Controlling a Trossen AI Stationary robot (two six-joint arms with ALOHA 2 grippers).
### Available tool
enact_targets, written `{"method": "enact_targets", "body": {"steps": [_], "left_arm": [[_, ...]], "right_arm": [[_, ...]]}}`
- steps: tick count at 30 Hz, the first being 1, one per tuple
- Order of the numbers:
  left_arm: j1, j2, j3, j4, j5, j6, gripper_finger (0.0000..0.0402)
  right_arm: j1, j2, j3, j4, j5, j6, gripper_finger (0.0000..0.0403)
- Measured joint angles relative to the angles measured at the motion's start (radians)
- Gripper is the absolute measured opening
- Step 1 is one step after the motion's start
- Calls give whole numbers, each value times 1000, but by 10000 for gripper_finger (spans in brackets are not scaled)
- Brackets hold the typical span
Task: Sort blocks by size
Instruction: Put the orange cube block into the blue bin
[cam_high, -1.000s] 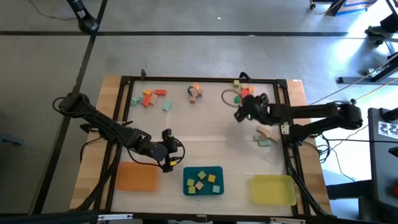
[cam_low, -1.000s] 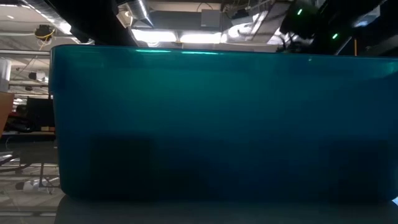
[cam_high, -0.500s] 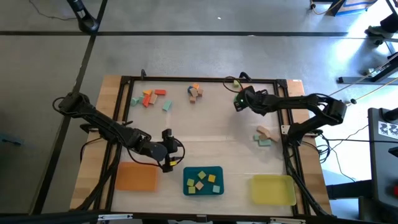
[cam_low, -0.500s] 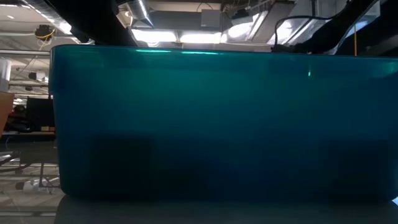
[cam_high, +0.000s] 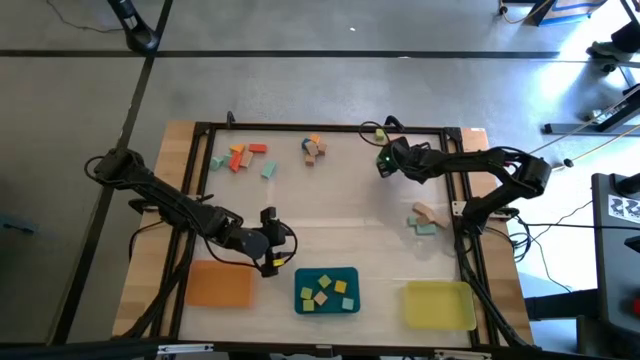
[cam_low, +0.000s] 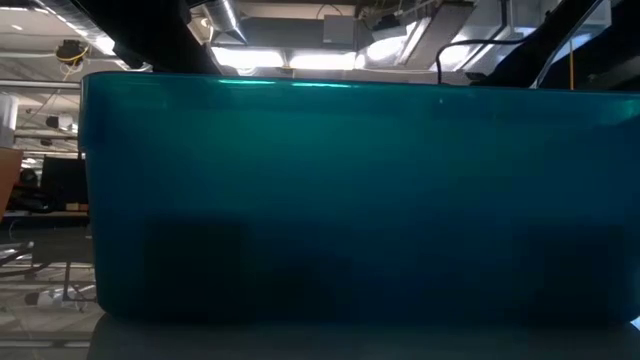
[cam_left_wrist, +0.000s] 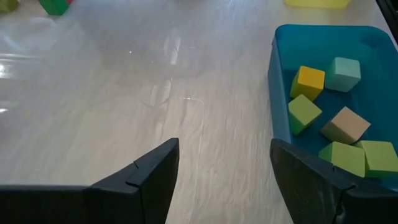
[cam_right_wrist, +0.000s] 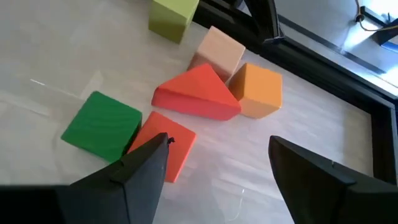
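Right pincer (cam_right_wrist: 214, 165), open and empty, is poised above the far-corner blocks (cam_right_wrist: 198, 93); one must be chosen and gripped next. Left pincer (cam_left_wrist: 224, 171) waits open beside the teal tray (cam_left_wrist: 277, 93).

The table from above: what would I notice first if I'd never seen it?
Probably the teal tray at the near edge, holding small blocks, between an orange tray and a yellow tray. Next, the open right gripper above a far-right cluster of blocks.
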Motion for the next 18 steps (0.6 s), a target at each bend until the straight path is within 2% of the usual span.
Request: {"method": "enact_targets", "body": {"steps": [9,18], "left_arm": [[0,0,0,0,0,0,237],[0,0,0,0,0,0,237]], "right_arm": [[124,-34,-2,-110,-6,10,275],[270,-115,-8,-198,-38,115,275]]}}
